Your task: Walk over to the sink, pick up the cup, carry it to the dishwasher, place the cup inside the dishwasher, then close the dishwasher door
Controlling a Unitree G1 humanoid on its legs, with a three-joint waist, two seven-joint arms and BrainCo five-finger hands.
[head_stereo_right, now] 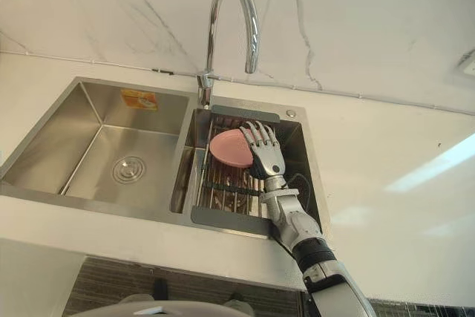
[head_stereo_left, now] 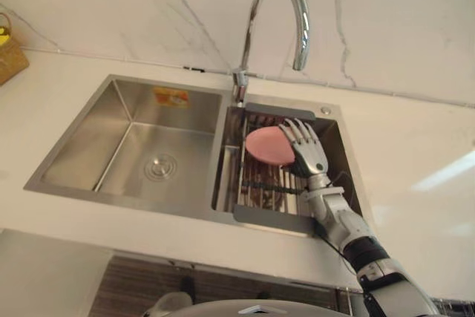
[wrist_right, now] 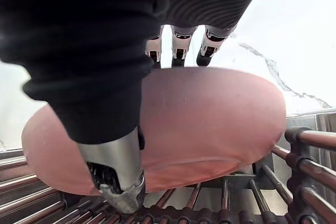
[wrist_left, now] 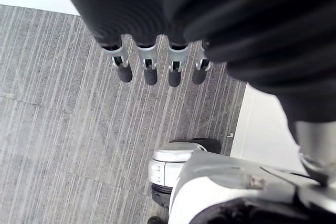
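Right now your right hand (head_stereo_left: 306, 150) is closing on the pink cup (head_stereo_left: 266, 146), fingers over its far wall and thumb by the near one. The cup lies on the wire rack (head_stereo_left: 260, 192) in the right basin of the sink (head_stereo_left: 89, 146), and your left hand (wrist_left: 149, 69) hangs slack-fingered over the floor. That smooth, curved wall could slip out of a shallow pinch if you lift fast, and a tall lift risks knocking the faucet (head_stereo_left: 299, 24) overhead.

Pink cup (head_stereo_left: 269, 146), steel-grey sink (head_stereo_left: 133, 146), white grey-veined wall (head_stereo_left: 386, 20), grey-striped floor (wrist_left: 63, 129).
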